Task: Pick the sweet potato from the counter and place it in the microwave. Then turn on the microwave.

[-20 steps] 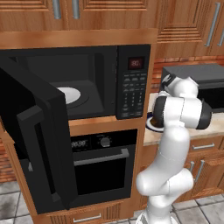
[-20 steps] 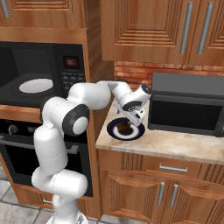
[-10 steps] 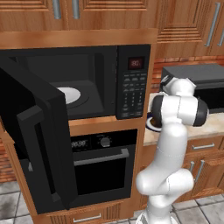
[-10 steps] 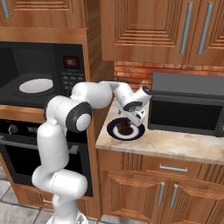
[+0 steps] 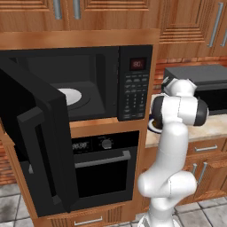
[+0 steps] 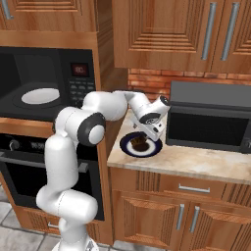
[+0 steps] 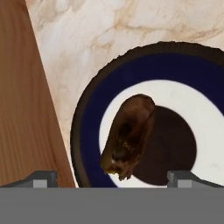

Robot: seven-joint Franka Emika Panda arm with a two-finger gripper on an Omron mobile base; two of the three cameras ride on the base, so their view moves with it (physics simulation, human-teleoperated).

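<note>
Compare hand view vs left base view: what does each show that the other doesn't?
Hand view: the sweet potato lying across the white ring and dark centre of the blue-rimmed plate, the open gripper just above it with fingertips either side, and a wooden panel beside the plate.

Left base view: the microwave with its door swung open, the white turntable, the oven below, and a dark box appliance on the right.

Both: the pale speckled counter.

Microwave display [image 5: 137, 64] — red digits, unreadable
</note>
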